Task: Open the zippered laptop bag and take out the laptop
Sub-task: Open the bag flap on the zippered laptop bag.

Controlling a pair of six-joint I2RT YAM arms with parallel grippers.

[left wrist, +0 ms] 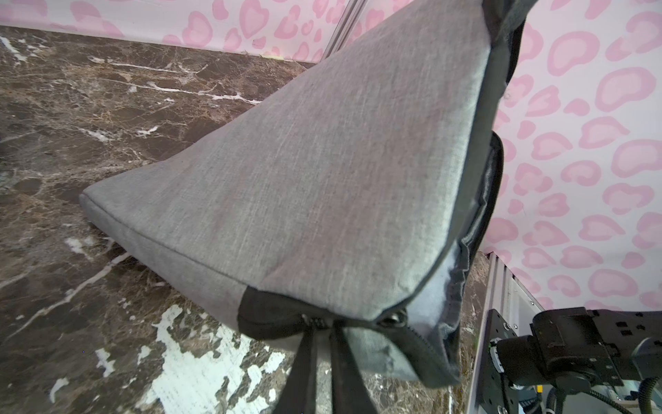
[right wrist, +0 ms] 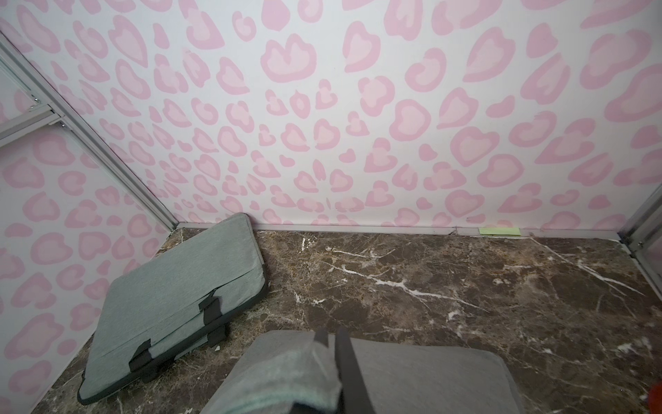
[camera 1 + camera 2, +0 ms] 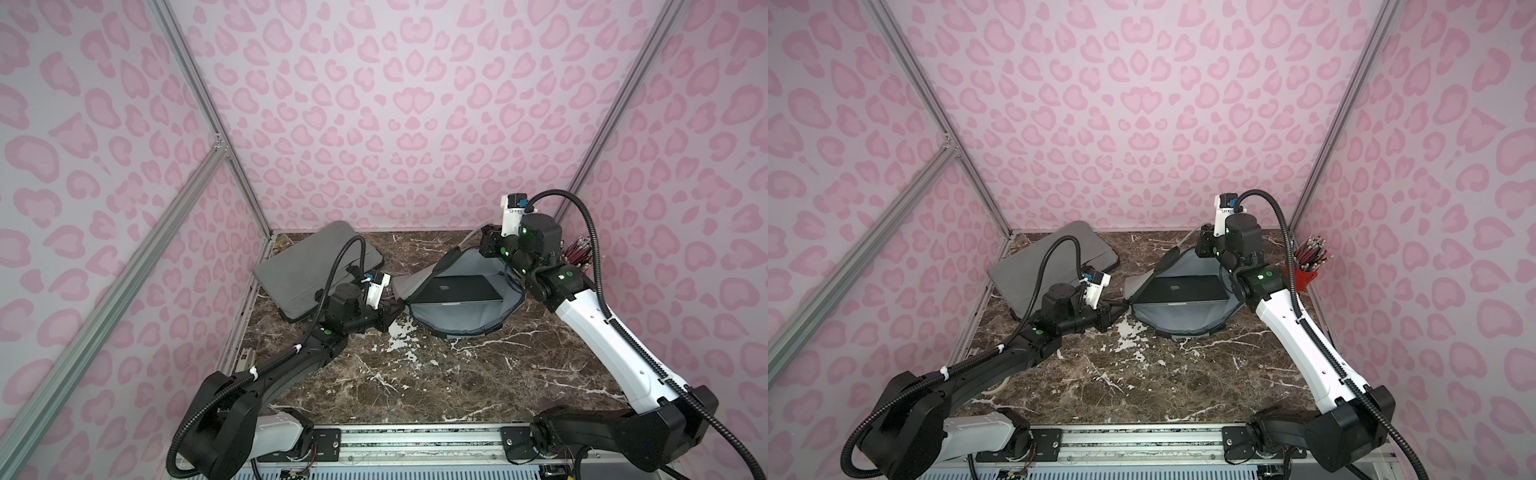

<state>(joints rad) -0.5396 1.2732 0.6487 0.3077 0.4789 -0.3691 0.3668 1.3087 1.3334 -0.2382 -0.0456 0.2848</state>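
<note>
At the far middle of the table, the laptop bag lies unzipped with its lower half flat on the marble. You can see the pale lining of that half in both top views. The laptop, dark and closed, rests inside the bag on the lining, with its logo facing up. Its near edge is fully exposed.

The flap of the bag is raised off the laptop and stretched taut between the 2 claws.

1. Left claw: check the left wrist view. The fingers are drawn narrow and pinch the black zipper-end corner of the bag, clear of the table but lower than the right claw.
2. Right claw: check the right wrist view. The fingers are closed tight on the grey fabric edge of the flap, holding that corner up at the far side of the bag, well above the table.

Note the other items. A 2nd grey bag, zipped shut, sits in the far left corner, tilted with 1 edge against the wall, apart from the open bag. A red cup of pencils stands at the right edge of the table, behind the right arm.
</note>
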